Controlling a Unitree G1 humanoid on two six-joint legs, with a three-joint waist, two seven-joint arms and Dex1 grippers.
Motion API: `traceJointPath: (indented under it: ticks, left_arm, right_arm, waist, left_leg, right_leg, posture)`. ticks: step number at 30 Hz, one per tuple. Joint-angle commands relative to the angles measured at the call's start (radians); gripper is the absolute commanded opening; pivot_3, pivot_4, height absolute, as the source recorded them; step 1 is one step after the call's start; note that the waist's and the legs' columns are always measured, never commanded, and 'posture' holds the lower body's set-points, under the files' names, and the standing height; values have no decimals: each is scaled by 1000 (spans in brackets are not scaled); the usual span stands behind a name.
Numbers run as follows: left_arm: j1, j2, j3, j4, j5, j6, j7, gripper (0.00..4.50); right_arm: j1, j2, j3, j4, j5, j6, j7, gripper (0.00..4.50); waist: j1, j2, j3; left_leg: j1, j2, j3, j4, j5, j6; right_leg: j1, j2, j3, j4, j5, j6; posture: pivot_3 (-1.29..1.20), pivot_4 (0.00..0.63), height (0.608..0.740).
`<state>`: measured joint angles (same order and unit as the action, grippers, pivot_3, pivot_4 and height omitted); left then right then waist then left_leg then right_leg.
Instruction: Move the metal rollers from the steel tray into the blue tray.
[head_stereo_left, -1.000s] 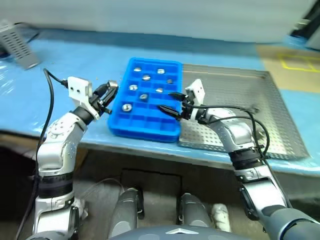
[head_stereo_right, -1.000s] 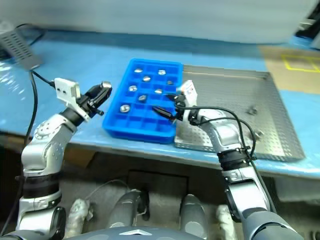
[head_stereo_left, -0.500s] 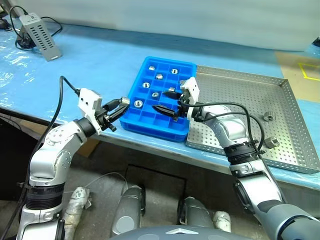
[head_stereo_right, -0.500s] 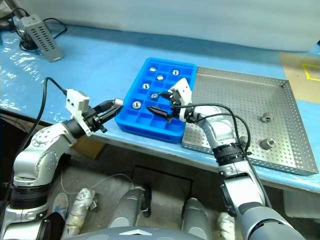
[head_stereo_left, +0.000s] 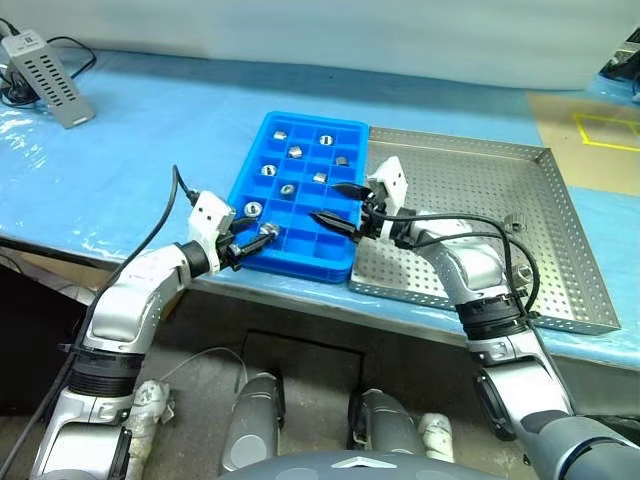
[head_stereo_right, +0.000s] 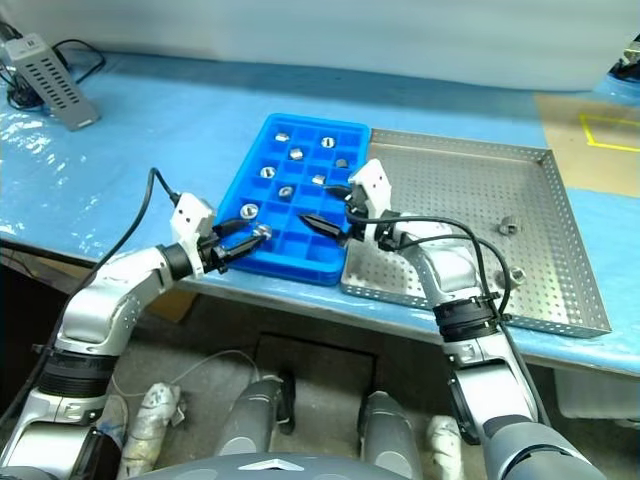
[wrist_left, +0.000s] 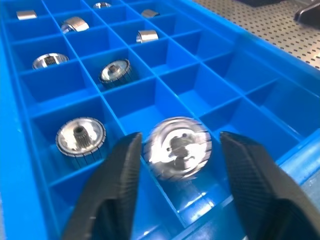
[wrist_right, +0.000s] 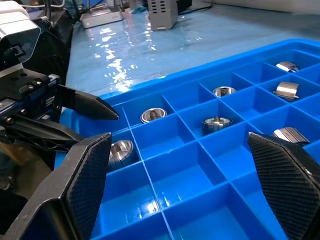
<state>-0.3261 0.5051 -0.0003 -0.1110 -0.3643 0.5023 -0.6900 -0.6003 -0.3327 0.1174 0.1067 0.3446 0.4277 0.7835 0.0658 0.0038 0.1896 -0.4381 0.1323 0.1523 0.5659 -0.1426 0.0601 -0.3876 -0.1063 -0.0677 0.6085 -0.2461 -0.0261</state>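
The blue tray (head_stereo_left: 296, 195) lies just left of the steel tray (head_stereo_left: 470, 210), the two side by side on the blue-covered table (head_stereo_left: 150, 130). Several metal rollers (head_stereo_left: 287, 189) sit in single compartments across the blue tray's far and middle rows. Two more (head_stereo_left: 516, 222) remain on the steel tray, near its edge at 3 o'clock. The left gripper (head_stereo_left: 258, 240) is at the blue tray's corner at 7 o'clock, fingers parted, with one roller (wrist_left: 179, 147) between them; it looks blurred and clear of both pads, possibly loose. The right gripper (head_stereo_left: 339, 207) hovers over the tray's near cells, fingers spread wide and empty. A grey perforated box (head_stereo_left: 45, 75) with cables stands well apart at 10 o'clock.
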Motion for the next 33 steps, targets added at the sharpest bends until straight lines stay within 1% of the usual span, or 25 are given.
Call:
traceJointPath:
  ticks: [1, 4, 7, 10, 14, 16, 21, 25, 29, 31, 33]
  left_arm:
    - [-45, -24, 8, 8, -27, 5, -12, 3989]
    - [-115, -68, 15, 36, -71, 25, -29, 3989]
    - [-190, -104, -16, 80, -51, -28, -61, 3989]
    - [-253, -138, -42, 150, -32, -88, -104, 3989]
    - [-311, -158, -87, 262, 3, -162, -181, 3989]
    - [-333, -171, -98, 306, 18, -200, -204, 3989]
    - [-377, -216, -113, 412, 53, -283, -230, 3989]
    - [-394, -231, -114, 451, 65, -317, -248, 3989]
    - [-395, -228, -95, 461, 65, -324, -248, 3989]
    - [-394, -221, -83, 458, 59, -316, -250, 3989]
    - [-393, -214, -76, 463, 62, -320, -245, 3989]
  right_arm:
    - [35, -25, -55, -88, 6, -2, -29, 4500]
    - [91, -52, -98, -146, 15, 20, -68, 4500]
    - [153, -85, -161, -219, 31, 55, -112, 4500]
    - [215, -127, -232, -282, 33, 74, -154, 4500]
    - [299, -188, -318, -361, 51, 124, -181, 4500]
    - [338, -222, -351, -389, 57, 149, -185, 4500]
    - [408, -344, -361, -384, 35, 256, -166, 4500]
    - [423, -402, -347, -373, 51, 333, -144, 4500]
    - [408, -418, -302, -320, 13, 366, -155, 4500]
    - [385, -398, -293, -301, 32, 390, -153, 4500]
    - [357, -379, -264, -270, 27, 371, -145, 4500]
  waist:
    - [1, 0, 0]
    - [2, 0, 0]
    - [-4, 0, 0]
    - [-27, 1, -1]
    - [-54, 1, -1]
    - [-71, 1, -1]
    - [-97, 2, -1]
    - [-107, 2, -1]
    - [-110, 2, -1]
    - [-109, 2, -1]
    - [-110, 2, -1]
  left_leg:
    - [0, 0, 0, 0, -1, -1]
    - [0, 0, 2, 2, -1, 0]
    - [1, 0, 3, 3, 0, 1]
    - [2, 1, 5, 4, 0, 2]
    - [4, 2, 10, 5, -1, 3]
    - [4, 3, 13, 5, -2, 8]
    - [5, 4, 19, 7, -4, 14]
    - [7, 4, 21, 10, -6, 17]
    - [9, 4, 23, 10, -7, 18]
    - [10, 4, 23, 10, -7, 18]
    - [10, 4, 23, 10, -7, 18]
  right_leg:
    - [0, 0, 0, 0, 0, -1]
    - [1, 0, 1, 0, 2, -3]
    - [2, 0, 2, 0, 4, -6]
    - [2, 0, 4, 0, 5, -7]
    - [2, 0, 7, 0, 5, -6]
    - [1, 0, 10, -1, 5, -6]
    - [1, 1, 13, -1, 5, -6]
    - [3, 0, 15, -2, 5, -6]
    - [3, 0, 17, -2, 5, -6]
    - [4, 0, 17, -2, 5, -6]
    - [4, 0, 17, -1, 5, -6]
  posture:
    - [-122, 150, 740]
    - [-178, 150, 740]
    - [-254, 150, 740]
    - [-310, 150, 740]
    - [-378, 150, 740]
    - [-398, 150, 740]
    - [-437, 150, 740]
    - [-439, 150, 740]
    - [-430, 150, 740]
    - [-421, 150, 740]
    - [-407, 150, 740]
